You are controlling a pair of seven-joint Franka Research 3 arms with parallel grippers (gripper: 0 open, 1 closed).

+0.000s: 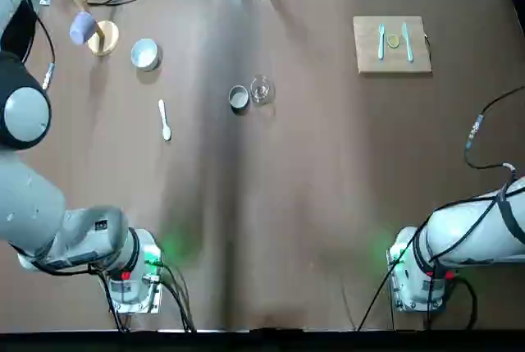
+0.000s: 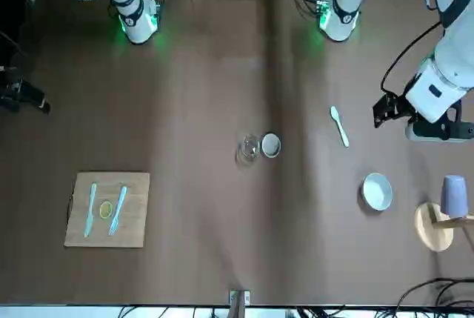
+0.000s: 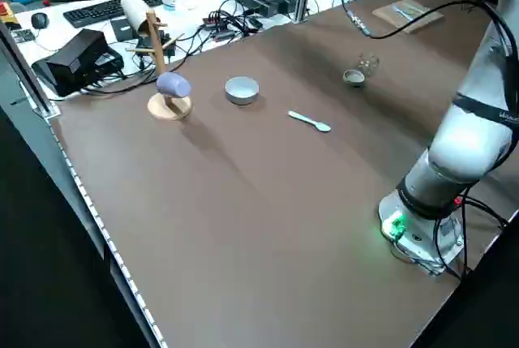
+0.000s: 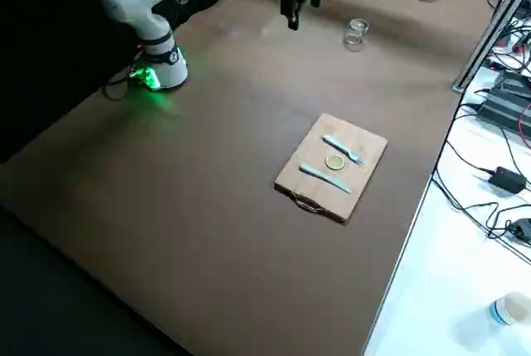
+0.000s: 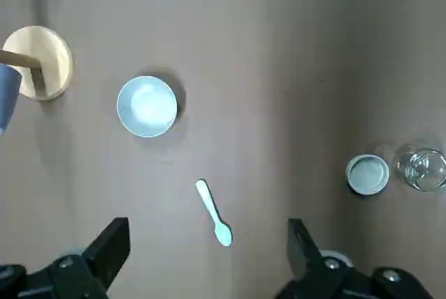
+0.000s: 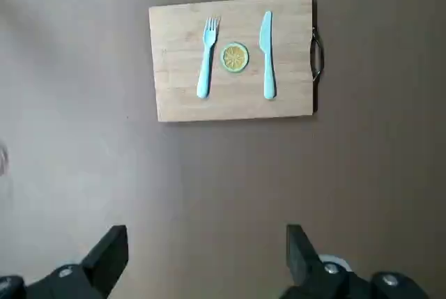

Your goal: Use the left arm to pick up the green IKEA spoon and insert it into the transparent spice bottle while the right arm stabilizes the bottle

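Surface [image 1: 312, 286], brown and broad; left arm's black two-finger gripper [image 5: 208, 261] spread above it, nearer the spoon than the parked right gripper [image 6: 208, 263], also spread.
Pale mint plastic spoon [image 5: 214, 214] lies ahead, between the fingertips' lines, handle slanting away, bowl nearest.

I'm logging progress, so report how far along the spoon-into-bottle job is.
Done: nothing visible yet. The pale mint plastic spoon lies flat on the table, outside the clear round glass bottle.

In hand: nothing; the left gripper and right gripper are both open and empty, above the table.

Left: grasping the spoon, steadying the bottle, inserting the spoon.
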